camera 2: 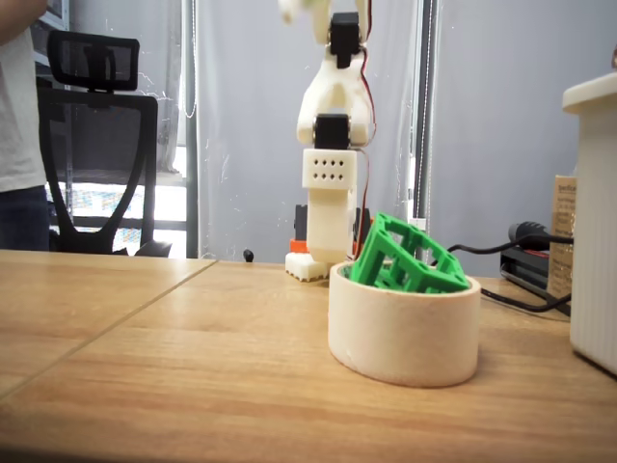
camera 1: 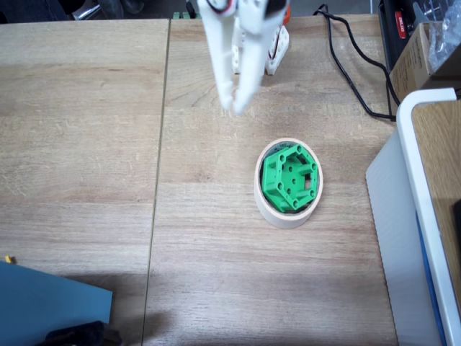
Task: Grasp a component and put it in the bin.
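On the wooden table (camera 1: 86, 144), the bin (camera 2: 405, 333) hides the tilted component's (camera 2: 410, 260) base.

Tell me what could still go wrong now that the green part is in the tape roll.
The green component sits tilted in the tape roll, one edge sticking up above the rim, so a bump could tip it out. The gripper hangs close behind the roll in a fixed view, and a low sweep by its fingers might knock the light roll. A black cable lies nearby and could snag the arm.

Soft, even indoor light, faint shadows on the table (camera 1: 86, 144), slight blur, bright backlit window behind.
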Controlling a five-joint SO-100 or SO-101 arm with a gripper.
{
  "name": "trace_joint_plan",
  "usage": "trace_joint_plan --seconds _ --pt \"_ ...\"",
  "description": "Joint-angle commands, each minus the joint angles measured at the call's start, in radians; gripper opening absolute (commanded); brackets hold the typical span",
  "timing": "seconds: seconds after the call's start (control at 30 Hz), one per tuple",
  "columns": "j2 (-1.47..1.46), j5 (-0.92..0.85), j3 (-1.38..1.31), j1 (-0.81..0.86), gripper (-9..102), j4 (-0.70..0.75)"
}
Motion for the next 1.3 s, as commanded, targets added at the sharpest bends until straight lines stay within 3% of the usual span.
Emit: trace_joint_plan --seconds 0.0,0.33,0.5,0.67,0.97,1.27 --pt "0.054 -0.008 -0.005 0.164 0 -0.009" --pt "0.169 -0.017 0.083 0.589 0 -0.011" --pt "0.285 -0.141 0.261 0.719 0 -0.011" --pt "0.391 -0.295 0.457 0.742 0 -0.011" --pt "0.617 -0.362 0.707 0.752 0 -0.02" --pt "0.724 -0.362 0.907 0.756 0 -0.373"
